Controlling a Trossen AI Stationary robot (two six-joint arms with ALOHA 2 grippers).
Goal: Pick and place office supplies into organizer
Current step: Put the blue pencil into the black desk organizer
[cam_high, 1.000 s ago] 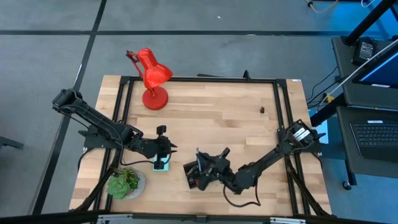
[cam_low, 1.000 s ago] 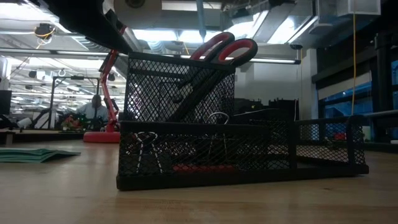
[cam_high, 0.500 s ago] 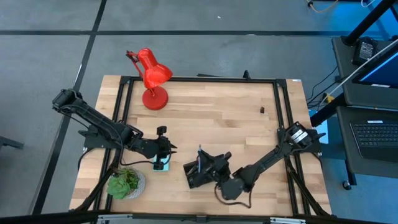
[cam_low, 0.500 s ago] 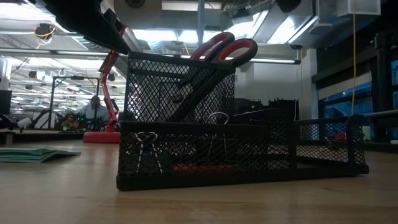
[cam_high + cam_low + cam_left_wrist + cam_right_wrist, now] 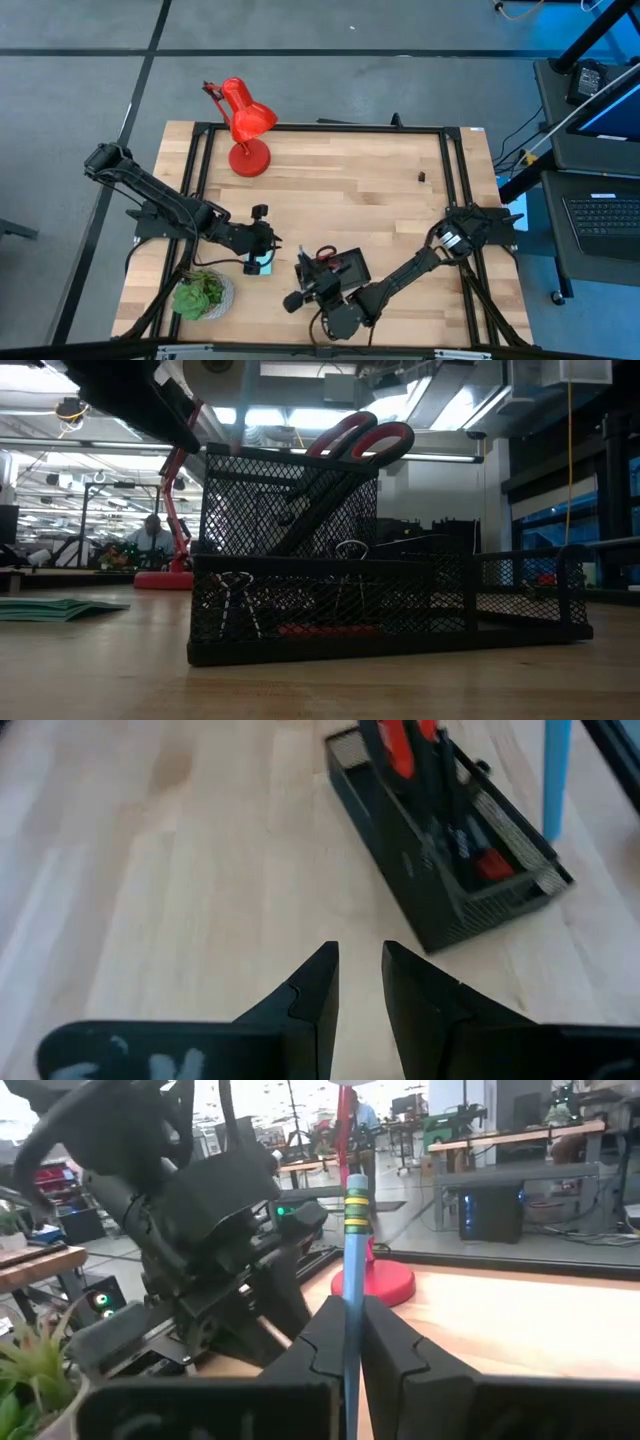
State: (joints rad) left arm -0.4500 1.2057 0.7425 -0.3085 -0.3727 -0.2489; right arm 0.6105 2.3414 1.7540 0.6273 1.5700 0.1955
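The right gripper (image 5: 351, 1342) clamped a light blue pencil (image 5: 352, 1290) upright beside the organizer (image 5: 343, 270) near the worktop's front edge. The left gripper (image 5: 360, 982), fingers narrowly apart and empty, hovered nearby over the notepad (image 5: 259, 266).

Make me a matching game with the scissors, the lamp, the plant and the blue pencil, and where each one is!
Things:
1. scissors
2. lamp
3. plant
4. blue pencil

Places:
A. in the right claw
B. front left corner of the table
C. standing in the organizer
D. back left part of the table

Pairs: 1-C, 2-D, 3-B, 4-A
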